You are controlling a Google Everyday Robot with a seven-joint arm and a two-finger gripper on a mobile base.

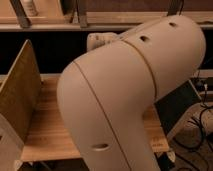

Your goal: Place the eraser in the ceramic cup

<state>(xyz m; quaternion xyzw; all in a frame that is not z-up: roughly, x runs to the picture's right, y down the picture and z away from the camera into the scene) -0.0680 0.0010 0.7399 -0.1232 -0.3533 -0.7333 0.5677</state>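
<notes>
**Claw and cup both hidden**

The claw is out of view, so its state cannot be told. A bulky cream-coloured robot arm [135, 95] covers most of the pale wooden counter [47, 130], hiding the eraser and the ceramic cup. A brown wooden panel [20, 95] stands at the left.

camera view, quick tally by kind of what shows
robot arm: 1
wooden table: 1
wooden panel: 1
eraser: 0 in view
ceramic cup: 0 in view
pincer: 0, out of view beyond the arm
total: 3
</notes>
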